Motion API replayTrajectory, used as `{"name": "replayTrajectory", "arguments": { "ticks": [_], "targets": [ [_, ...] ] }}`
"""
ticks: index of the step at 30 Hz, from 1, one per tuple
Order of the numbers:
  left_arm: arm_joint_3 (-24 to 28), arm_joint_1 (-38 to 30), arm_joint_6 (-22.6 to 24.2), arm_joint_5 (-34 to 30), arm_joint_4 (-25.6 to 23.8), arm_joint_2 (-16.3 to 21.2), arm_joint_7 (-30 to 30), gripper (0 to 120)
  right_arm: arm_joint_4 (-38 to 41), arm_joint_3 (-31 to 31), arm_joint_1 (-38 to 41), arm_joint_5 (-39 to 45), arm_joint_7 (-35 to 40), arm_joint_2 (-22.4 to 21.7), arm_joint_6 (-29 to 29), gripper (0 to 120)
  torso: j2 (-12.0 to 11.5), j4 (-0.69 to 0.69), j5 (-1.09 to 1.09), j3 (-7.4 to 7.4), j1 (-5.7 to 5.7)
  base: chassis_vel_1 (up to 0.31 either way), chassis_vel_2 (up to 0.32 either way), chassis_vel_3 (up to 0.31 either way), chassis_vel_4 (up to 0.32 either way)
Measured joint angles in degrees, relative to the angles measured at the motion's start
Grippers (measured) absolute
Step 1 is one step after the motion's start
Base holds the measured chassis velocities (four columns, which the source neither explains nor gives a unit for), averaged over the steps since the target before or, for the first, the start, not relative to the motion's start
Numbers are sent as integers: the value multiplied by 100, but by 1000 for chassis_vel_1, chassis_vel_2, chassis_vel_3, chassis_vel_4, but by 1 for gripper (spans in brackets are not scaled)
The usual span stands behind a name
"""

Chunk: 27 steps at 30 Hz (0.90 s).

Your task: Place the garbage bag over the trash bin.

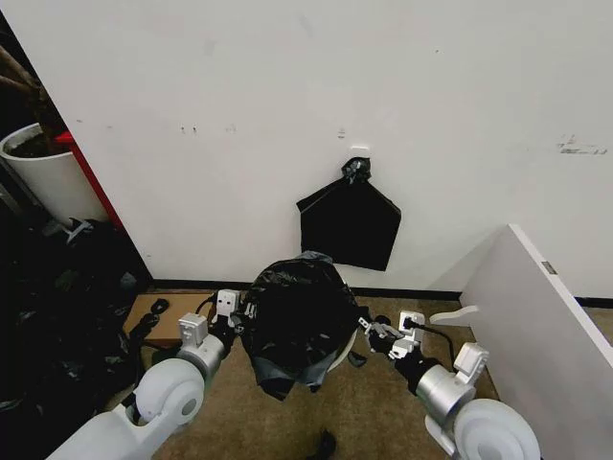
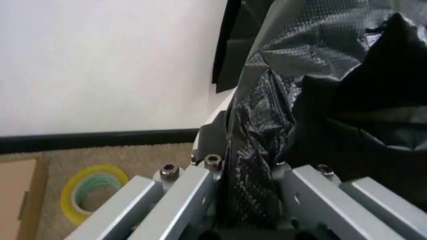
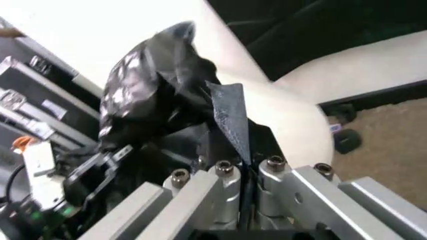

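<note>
Currently both arms work the garbage bag (image 1: 299, 321), which is draped over the trash bin (image 1: 343, 353) on the floor by the wall, below the flat black bag (image 1: 350, 222) hanging there. Left gripper (image 1: 233, 321) sits at the bag's left side, jaws closed on a bunched fold of plastic, seen in the left wrist view. Right gripper (image 1: 372, 332) sits at the right side, jaws pinched on a thin flap of bag edge. Gripping opposite sides likely keeps the mouth spread so it can go down around the rim. White bin wall peeks out lower right. Tape roll (image 2: 92, 191) lies on the floor nearby.
</note>
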Motion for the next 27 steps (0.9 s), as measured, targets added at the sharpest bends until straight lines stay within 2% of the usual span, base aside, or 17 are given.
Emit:
{"name": "replayTrajectory", "arguments": {
  "ticks": [9,19,23,26,27],
  "targets": [
    [-38,-47,-115,-661,-8,-19,-42,1,-333,346,-102,-58,21,-8,19,0,0,1,0,0,0,0,0,0,0],
    [-11,-137,-69,-1378,-89,-148,-463,1,-502,-288,-279,-1017,-345,57,188,0,0,0,0,0,0,0,0,0,0],
    [-14,-128,52,-1669,-206,-158,-603,1,-585,-417,-165,-1094,-362,136,265,0,0,1,0,0,0,0,0,0,0],
    [-20,-117,108,-1765,-256,-169,-704,1,-609,-438,-122,-1148,-358,198,336,10,0,1,1,0,0,0,0,0,0],
    [-20,-117,123,-1783,-256,-170,-752,1,-606,-434,-135,-1175,-356,201,378,17,0,2,0,0,0,0,0,0,0]
  ]
}}
